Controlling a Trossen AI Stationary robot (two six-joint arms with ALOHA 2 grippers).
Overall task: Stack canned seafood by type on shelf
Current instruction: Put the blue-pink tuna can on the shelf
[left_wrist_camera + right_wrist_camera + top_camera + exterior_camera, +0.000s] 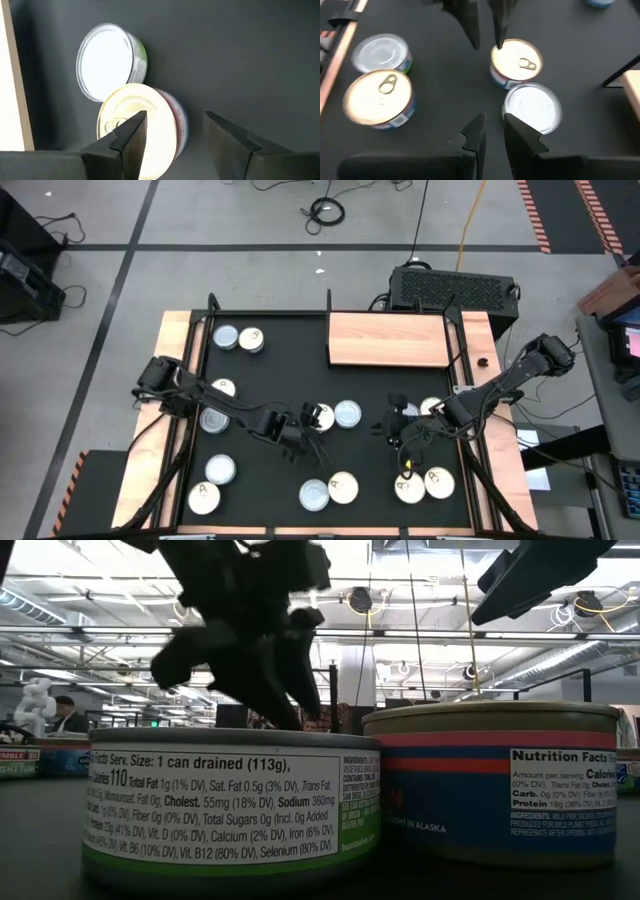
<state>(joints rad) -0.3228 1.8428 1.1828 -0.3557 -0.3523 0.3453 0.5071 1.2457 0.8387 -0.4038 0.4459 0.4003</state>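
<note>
The shelf (388, 338), a light wooden board, lies at the table's far edge with nothing on it. Several tins are scattered on the black mat. At mid-table a gold-lidded tin (320, 417) touches a silver-lidded tin (347, 413). My left gripper (308, 438) is open just beside the gold tin (140, 132), on its near-left side. In the left wrist view one finger overlaps that lid and the other stands over bare mat. My right gripper (397, 430) hangs right of the silver tin (531, 107), holding nothing, with only a narrow gap between its fingers (494, 119). My left gripper (486, 46) comes slanting down from the table's left. One fingertip (496, 46) stands at the near-left rim (495, 54) of the gold tin. I cannot tell whether it touches the tin. The tin sits flat on the mat.
A silver tin (313, 494) and a gold tin (343, 487) sit by the near edge and fill the low view (230, 810). Two gold tins (423, 485) lie near-right, and two tins (430, 408), a silver and a gold, sit under the right arm. Several more tins lie on the left (213, 420), two of them far-left (238, 338).
</note>
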